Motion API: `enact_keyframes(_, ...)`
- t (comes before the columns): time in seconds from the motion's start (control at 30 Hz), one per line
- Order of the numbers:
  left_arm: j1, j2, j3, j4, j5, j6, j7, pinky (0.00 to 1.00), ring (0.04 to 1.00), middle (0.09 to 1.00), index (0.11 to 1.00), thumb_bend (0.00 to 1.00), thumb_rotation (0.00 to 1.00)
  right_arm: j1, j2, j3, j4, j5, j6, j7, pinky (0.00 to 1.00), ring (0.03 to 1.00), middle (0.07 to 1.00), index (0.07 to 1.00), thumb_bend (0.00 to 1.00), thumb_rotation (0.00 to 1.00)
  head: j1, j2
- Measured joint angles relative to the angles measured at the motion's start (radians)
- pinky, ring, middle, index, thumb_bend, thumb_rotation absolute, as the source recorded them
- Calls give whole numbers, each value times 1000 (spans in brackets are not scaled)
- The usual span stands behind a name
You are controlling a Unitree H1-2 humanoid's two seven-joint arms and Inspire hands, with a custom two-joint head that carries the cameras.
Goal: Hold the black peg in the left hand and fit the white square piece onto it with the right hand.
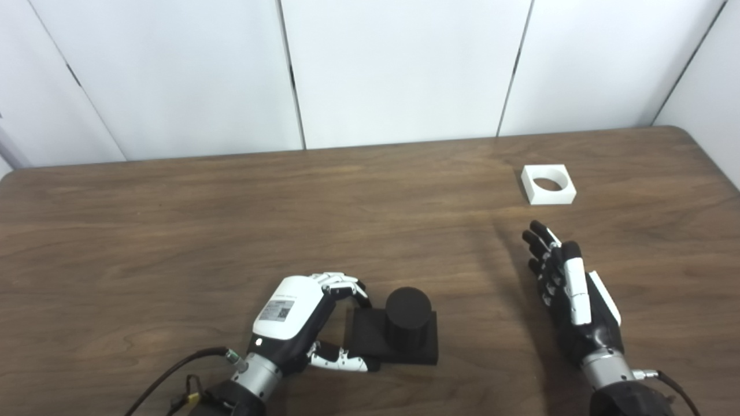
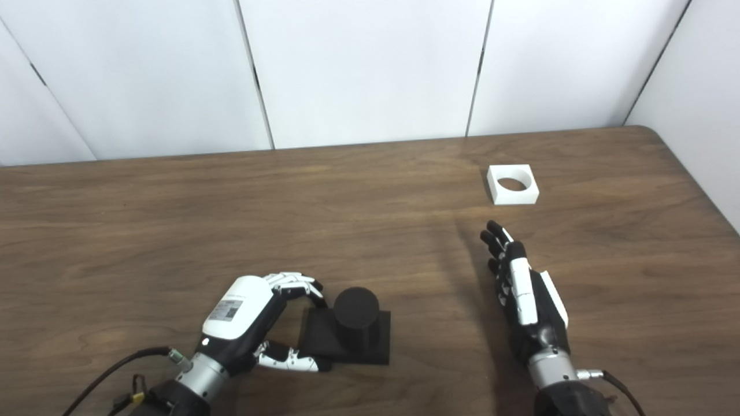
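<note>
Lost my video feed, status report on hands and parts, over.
Left hand curled around the black peg base, peg on table. Right hand open, empty, short of white square piece. Path between clear.

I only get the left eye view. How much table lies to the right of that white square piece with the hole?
Observer: The right eye view shows more: a strip of bare wood runs from the white square piece to the table edge.
Operator: Is the left robot hand gripping the black peg?
Observer: In that view the left robot hand curls around the left corner of the square base of the black peg, thumb tip at its front edge. A firm grip isn't clear.
</note>
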Motion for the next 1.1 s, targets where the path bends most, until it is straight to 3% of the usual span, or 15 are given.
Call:
enact_keyframes(0.13,1,-3,1,-3,2,3,-2,750,802,757,489,512,44,3,-3,4,0,-37,-10,4,1000,976,930,934,605,975,-40,-20)
enact_keyframes(0.3,6,-7,2,-8,15,10,-1,760,813,769,489,512,44,7,-17,-14,-36,-87,16,9,999,959,911,912,635,662,-48,-29)
enact_keyframes(0.37,10,-11,4,-10,20,15,-2,761,816,773,489,513,44,-6,-34,-42,-62,-93,44,12,940,944,914,912,643,584,-41,-31)
enact_keyframes(0.5,12,-14,4,-11,23,17,-2,761,812,767,489,513,44,-83,-109,-86,-70,-145,94,15,963,928,900,907,697,523,-44,-35)
enact_keyframes(0.7,15,-20,3,-15,31,18,-6,762,808,759,489,512,44,-202,-244,-84,-53,-267,120,57,923,932,919,917,812,428,-52,-41)
enact_keyframes(0.87,17,-20,4,-18,31,20,-8,754,811,763,489,512,44,-268,-349,-15,14,-422,150,107,916,950,937,910,892,364,-58,-46)
enact_keyframes(1.0,23,-20,10,-27,29,29,-13,748,812,765,489,513,43,-339,-394,22,58,-509,161,151,936,982,967,921,932,265,-64,-48)
enact_keyframes(1.1,24,-21,12,-27,21,29,-13,743,809,763,489,513,42,-403,-436,61,98,-564,163,193,931,999,985,933,954,248,-75,-54)
